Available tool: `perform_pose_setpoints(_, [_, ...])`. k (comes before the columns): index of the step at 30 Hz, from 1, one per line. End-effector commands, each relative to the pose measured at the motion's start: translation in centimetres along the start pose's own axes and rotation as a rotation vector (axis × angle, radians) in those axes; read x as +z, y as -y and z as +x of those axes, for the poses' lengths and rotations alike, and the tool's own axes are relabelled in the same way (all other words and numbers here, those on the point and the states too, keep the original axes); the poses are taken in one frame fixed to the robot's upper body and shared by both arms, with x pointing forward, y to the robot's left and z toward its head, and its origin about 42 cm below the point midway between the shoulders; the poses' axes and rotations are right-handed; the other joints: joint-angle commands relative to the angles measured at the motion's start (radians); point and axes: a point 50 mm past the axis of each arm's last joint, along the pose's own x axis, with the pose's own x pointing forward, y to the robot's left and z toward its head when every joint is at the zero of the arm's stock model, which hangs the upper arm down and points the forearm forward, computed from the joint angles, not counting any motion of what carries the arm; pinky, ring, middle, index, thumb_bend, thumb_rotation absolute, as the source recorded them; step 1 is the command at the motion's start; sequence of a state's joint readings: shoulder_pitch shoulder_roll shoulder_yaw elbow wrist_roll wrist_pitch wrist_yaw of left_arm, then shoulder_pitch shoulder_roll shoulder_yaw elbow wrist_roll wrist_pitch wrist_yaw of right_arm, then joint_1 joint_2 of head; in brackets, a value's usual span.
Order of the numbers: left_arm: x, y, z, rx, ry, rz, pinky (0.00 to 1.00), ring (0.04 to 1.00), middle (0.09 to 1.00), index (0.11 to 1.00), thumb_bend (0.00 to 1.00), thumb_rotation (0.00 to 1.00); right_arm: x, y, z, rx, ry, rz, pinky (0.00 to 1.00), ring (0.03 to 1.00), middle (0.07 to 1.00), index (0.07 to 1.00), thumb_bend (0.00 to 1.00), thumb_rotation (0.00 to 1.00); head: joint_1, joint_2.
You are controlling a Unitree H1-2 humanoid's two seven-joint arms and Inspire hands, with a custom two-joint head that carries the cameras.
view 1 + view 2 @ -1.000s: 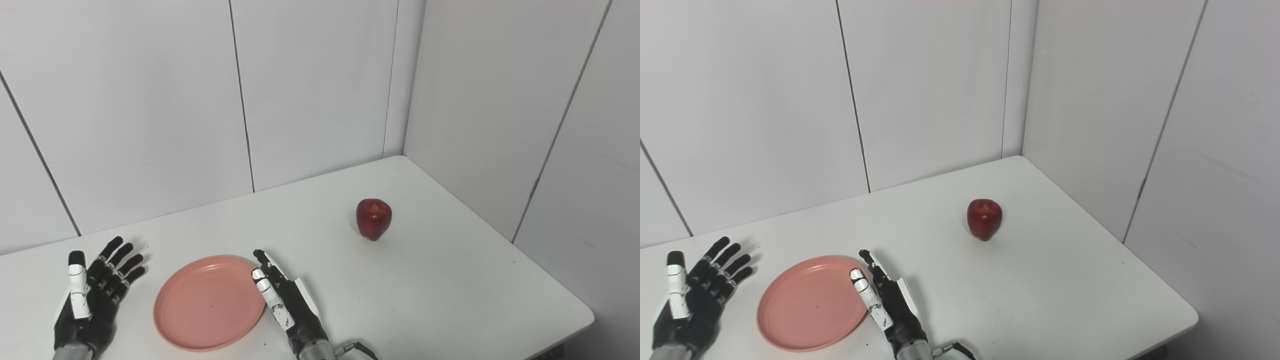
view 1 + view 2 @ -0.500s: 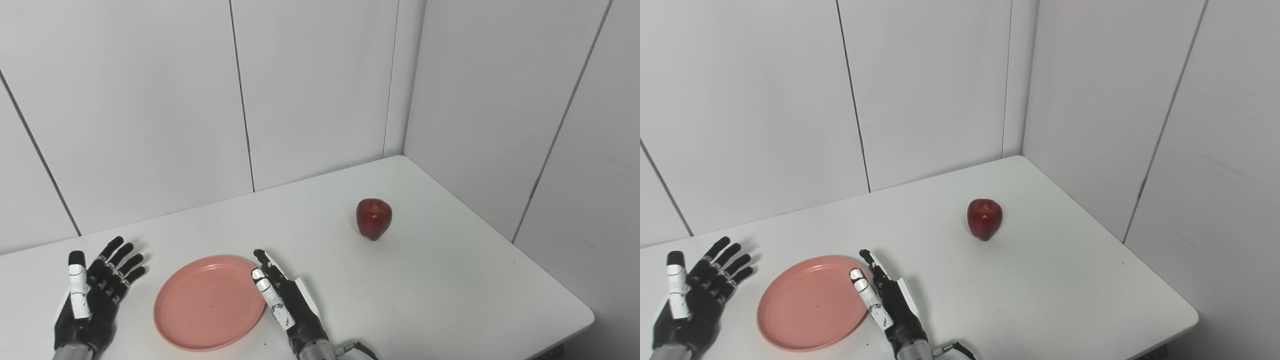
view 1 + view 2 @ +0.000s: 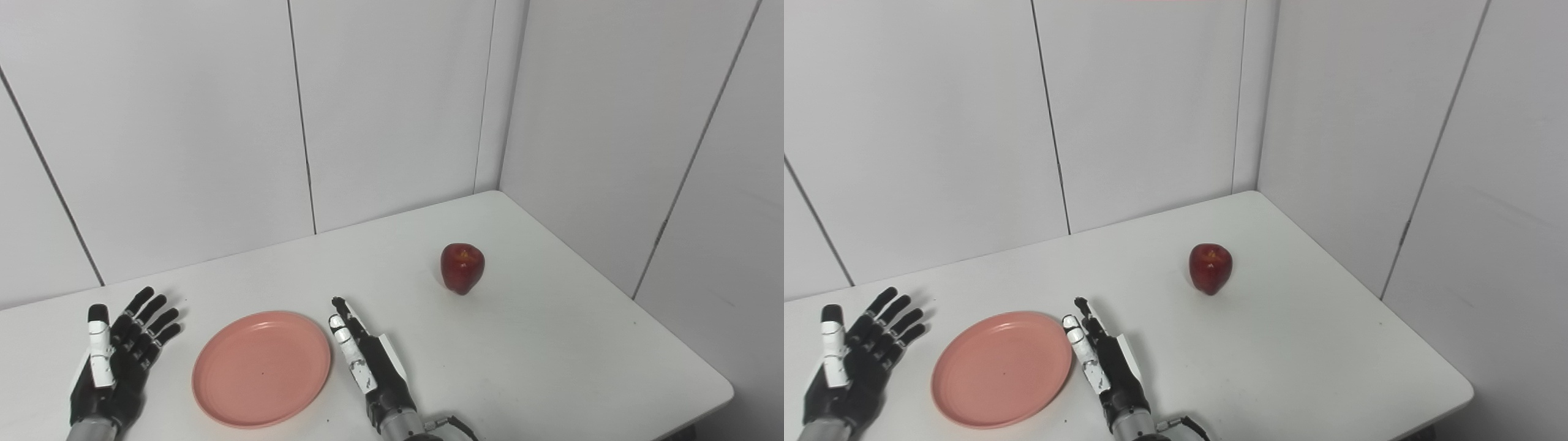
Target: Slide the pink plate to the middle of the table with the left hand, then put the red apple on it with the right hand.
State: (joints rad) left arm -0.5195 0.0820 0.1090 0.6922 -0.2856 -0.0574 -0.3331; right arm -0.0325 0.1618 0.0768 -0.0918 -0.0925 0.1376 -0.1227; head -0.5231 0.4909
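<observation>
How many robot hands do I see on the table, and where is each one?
2. The left hand is open at the near left, left of the plate. The right hand is open just right of the plate. Nothing seems hidden.

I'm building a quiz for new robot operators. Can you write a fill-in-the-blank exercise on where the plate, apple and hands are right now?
1. The pink plate lies on the table between the left hand and the ____ hand.
2. The red apple stands on the ____, not on the plate.
3. Both hands are ____, holding nothing.
4. The apple is nearer to the right hand than to the ____ hand.

Missing words: right; table; open; left
</observation>
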Motion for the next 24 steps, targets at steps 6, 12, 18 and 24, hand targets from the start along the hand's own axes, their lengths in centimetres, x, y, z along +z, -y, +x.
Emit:
perform_pose_setpoints(6, [-2.0,-0.3,-0.5,0.027,-0.093,-0.024,0.82,0.827,0.884,0.851,0.77,1.00,2.9,0.5,0.9,-0.014,0.112,-0.014,1.00,0.978,0.986,0.942,0.77,1.00,-0.009,-0.002])
perform_pose_setpoints(12, [-2.0,0.0,-0.4,0.022,-0.098,-0.030,0.82,0.823,0.888,0.851,0.74,1.00,4.4,1.5,1.7,-0.035,0.170,-0.057,0.94,0.976,0.987,0.951,0.77,1.00,-0.012,-0.005])
perform_pose_setpoints(18, [-2.1,0.0,-0.3,0.021,-0.100,-0.028,0.84,0.829,0.894,0.854,0.75,1.00,6.2,2.4,2.7,-0.076,0.229,-0.072,0.99,0.972,0.959,0.900,0.75,0.97,-0.011,-0.006])
perform_pose_setpoints(24, [-2.0,0.0,-0.3,0.015,-0.103,-0.044,0.83,0.830,0.893,0.853,0.76,1.00,7.7,3.6,3.8,-0.108,0.329,-0.194,0.86,0.875,0.908,0.886,0.69,0.97,-0.018,-0.003])
